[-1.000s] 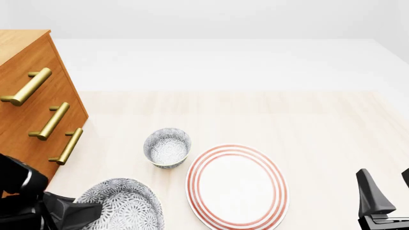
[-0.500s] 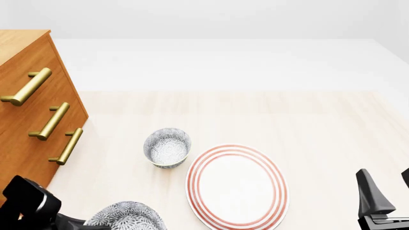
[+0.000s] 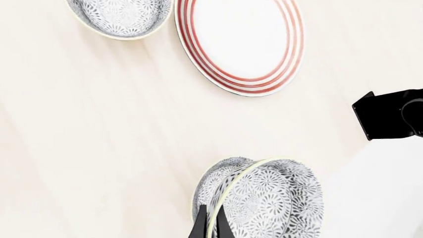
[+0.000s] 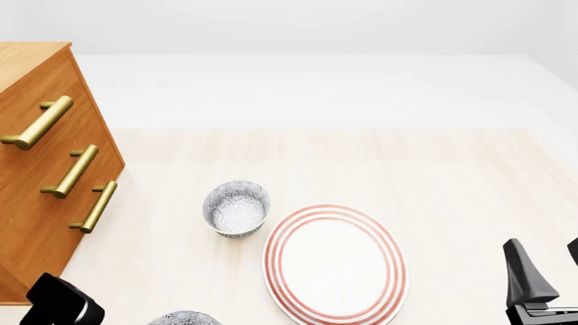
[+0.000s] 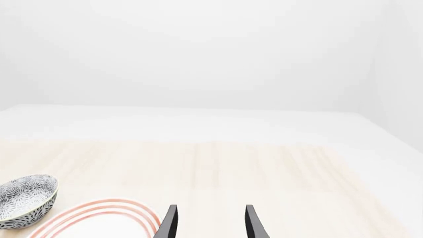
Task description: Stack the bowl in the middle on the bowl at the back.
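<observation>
The bowl in the middle (image 3: pixel 264 198) is speckled grey and white, tilted on its side above the table. My left gripper (image 3: pixel 209 227) is shut on its rim, one finger inside and one outside. In the front view only the top of this bowl (image 4: pixel 185 317) shows at the bottom edge, beside my left arm (image 4: pixel 63 308). The bowl at the back (image 4: pixel 237 208) stands upright on the table, also seen as the twin bowl (image 3: pixel 119 17) and bowl (image 5: pixel 23 198). My right gripper (image 5: pixel 210 225) is open and holds nothing, low at the front right (image 4: pixel 549 267).
A large white plate with red rings (image 4: pixel 334 263) lies right of the back bowl, close to it. A wooden drawer cabinet with brass handles (image 4: pixel 54 169) stands along the left side. The right gripper's black body (image 3: pixel 393 114) shows in the left wrist view.
My left arm has carried the speckled bowl toward the front view's bottom edge, so most of the bowl has left that view. The back bowl, plate and right gripper have not moved.
</observation>
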You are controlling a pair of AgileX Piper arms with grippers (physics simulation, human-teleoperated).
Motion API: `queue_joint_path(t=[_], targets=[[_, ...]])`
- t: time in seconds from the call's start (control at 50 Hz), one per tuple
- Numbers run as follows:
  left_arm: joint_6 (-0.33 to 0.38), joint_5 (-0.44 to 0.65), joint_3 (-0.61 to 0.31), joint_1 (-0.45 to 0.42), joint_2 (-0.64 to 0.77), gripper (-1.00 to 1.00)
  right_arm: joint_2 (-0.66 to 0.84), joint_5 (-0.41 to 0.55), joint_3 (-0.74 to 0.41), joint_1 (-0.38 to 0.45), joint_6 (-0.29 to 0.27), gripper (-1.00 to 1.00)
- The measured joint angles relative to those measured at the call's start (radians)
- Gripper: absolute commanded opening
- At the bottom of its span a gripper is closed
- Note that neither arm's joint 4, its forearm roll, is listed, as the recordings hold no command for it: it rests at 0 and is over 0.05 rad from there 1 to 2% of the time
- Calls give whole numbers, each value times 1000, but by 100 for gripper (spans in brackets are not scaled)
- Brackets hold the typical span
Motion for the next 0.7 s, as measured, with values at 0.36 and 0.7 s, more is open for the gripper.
queue_joint_path(t=[0.36, 0.7], targets=[[-21, -40, 60, -14, 5, 100, 0, 2, 0, -1, 1, 100], [-27, -45, 81, -16, -1, 100, 1, 2, -1, -1, 2, 100]])
